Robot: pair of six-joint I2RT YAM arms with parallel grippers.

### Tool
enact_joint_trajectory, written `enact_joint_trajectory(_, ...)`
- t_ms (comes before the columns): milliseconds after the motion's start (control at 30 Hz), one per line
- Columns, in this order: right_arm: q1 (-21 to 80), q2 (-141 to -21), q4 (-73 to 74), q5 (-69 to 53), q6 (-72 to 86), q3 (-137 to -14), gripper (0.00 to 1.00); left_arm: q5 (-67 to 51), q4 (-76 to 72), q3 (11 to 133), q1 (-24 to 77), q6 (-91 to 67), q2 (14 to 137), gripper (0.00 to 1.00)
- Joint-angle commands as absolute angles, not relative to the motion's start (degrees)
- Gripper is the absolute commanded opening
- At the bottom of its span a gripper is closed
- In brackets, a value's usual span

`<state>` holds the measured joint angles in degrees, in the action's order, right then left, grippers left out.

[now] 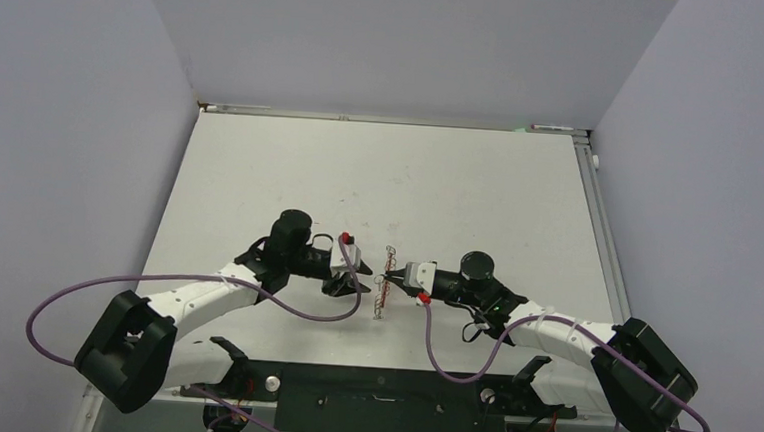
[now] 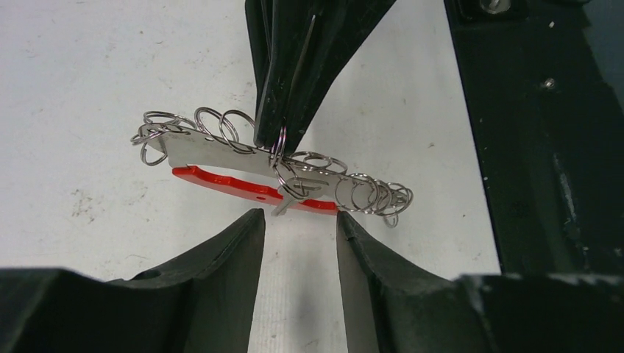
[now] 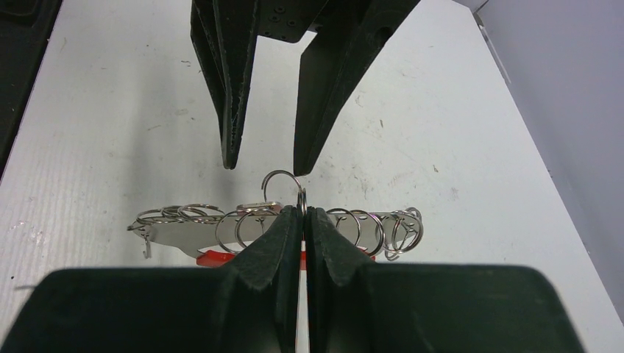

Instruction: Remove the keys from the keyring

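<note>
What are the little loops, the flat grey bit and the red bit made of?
The loops look like thin shiny wire, likely steel, because they glint. The flat grey bit looks like smooth sheet metal with a dull sheen. The red bit is probably plastic: bright, even colour, slightly glossy, with a small hole.

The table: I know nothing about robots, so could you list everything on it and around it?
keyring: one bundle, thin silver loops along a flat silver strip with a red piece beneath, mid-table between the grippers
keys: count unclear, one small silver bit hanging among the loops
table: one, white, under everything
walls: three, pale grey-lilac, around the table
base plate: one, black, near edge
cables: two, purple, along the arms
left gripper: one, black, open, just short of the bundle
right gripper: one, black, shut on one loop
</note>
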<state>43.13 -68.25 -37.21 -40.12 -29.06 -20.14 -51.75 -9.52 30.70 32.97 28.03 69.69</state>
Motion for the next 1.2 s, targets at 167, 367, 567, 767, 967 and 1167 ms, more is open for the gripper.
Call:
enact_joint_trajectory(167, 42.7, -67.0, -43.4, -42.7, -28.2, -19.6, 0.05, -56.4, -11.7, 37.4, 32.4, 13.7, 73.8, 0.36)
enact_joint_trajectory(367, 42.6, -66.1, -46.2, -43.6, -27.6, -18.0, 0.05, -55.3, -14.6, 38.1, 31.8, 10.1, 76.8, 0.03)
enact_joint_trajectory(567, 42.3, -66.1, -51.3, -45.9, -26.8, -16.3, 0.05, -58.8, -14.7, 39.5, 31.0, 10.2, 80.1, 0.0)
enact_joint_trajectory(767, 41.8, -69.3, -57.0, -48.4, -26.7, -15.8, 0.05, -62.7, -15.7, 40.7, 31.5, 10.7, 82.2, 0.0)
enact_joint_trajectory(967, 41.8, -73.5, -64.0, -51.7, -26.7, -15.7, 0.05, -65.7, -18.8, 40.5, 31.9, 11.1, 84.3, 0.0)
enact_joint_trajectory(1167, 40.8, -78.1, -72.0, -53.3, -24.1, -15.7, 0.05, -66.5, -27.1, 39.0, 31.8, 10.1, 85.4, 0.0)
